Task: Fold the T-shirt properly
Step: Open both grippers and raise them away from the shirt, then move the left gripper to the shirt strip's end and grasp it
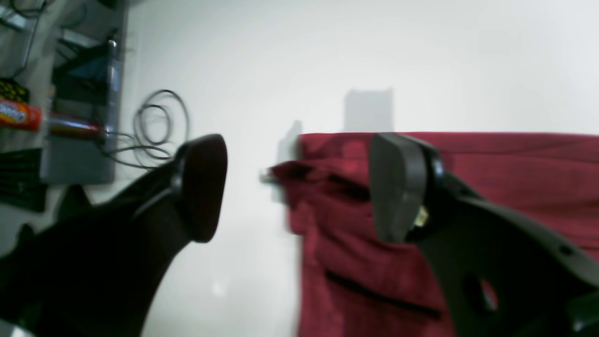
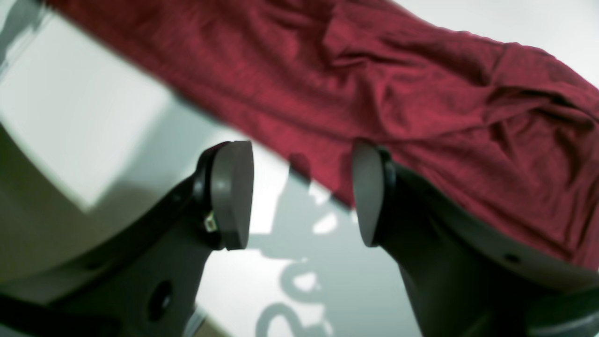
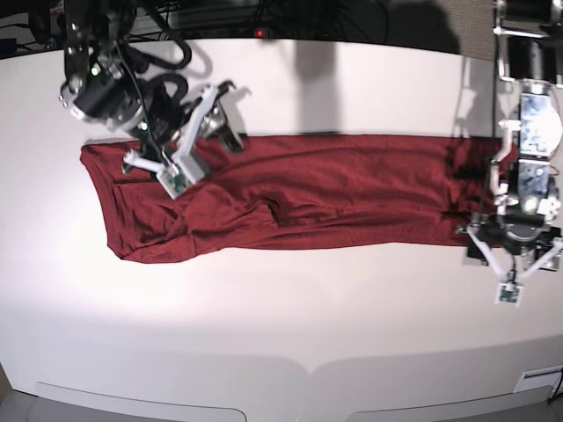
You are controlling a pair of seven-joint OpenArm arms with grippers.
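The dark red T-shirt (image 3: 308, 193) lies on the white table (image 3: 290, 299) as a long wrinkled band running left to right. My left gripper (image 3: 515, 236) hovers open and empty over the shirt's right end. In the left wrist view the gripper (image 1: 299, 187) straddles the shirt's (image 1: 514, 164) end edge, which has a bunched fold. My right gripper (image 3: 218, 123) is open and empty over the shirt's upper edge near its left end. In the right wrist view the gripper (image 2: 299, 196) sits above the long edge of the shirt (image 2: 421, 93).
A coil of black cable (image 1: 159, 126) lies on the table beyond the shirt's end. Next to it stand a grey shelf with clutter (image 1: 79, 107) and an orange tube (image 1: 18, 114). Cables run along the table's back edge (image 3: 264, 18).
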